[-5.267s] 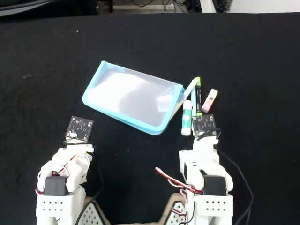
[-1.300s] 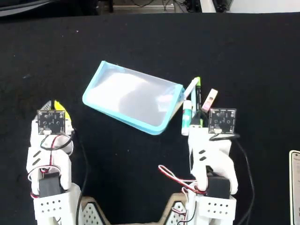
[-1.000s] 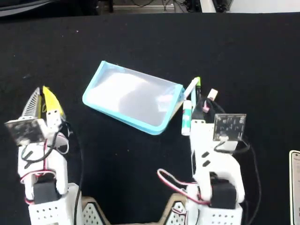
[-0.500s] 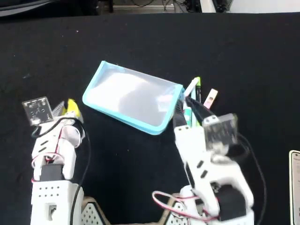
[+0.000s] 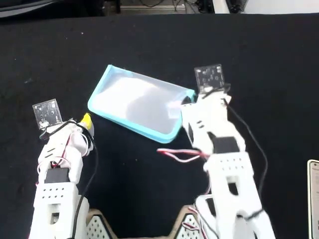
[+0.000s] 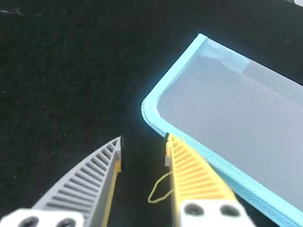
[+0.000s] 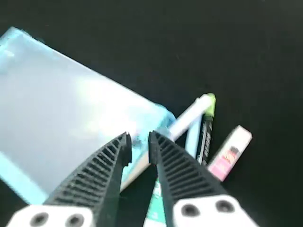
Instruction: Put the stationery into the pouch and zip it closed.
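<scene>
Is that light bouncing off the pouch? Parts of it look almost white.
High view: the pouch gleams pale near its far edge, with a greyer patch mid-face. Right wrist view: a bright sheen on it beyond the left pincer. Left wrist view: evenly lit, mesh weave showing.

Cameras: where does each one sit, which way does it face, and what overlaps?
High view: fixed above, looking down on the black table, the light-blue mesh pouch, the left arm and the right arm.
Left wrist view: on the left arm, looking past the left gripper, one finger grey and one yellow, at a pouch corner.
Right wrist view: on the right arm, looking past the black right gripper at the pouch's other end, the pink eraser and the green-tipped black marker.
Shared: all three views show the pouch.
</scene>
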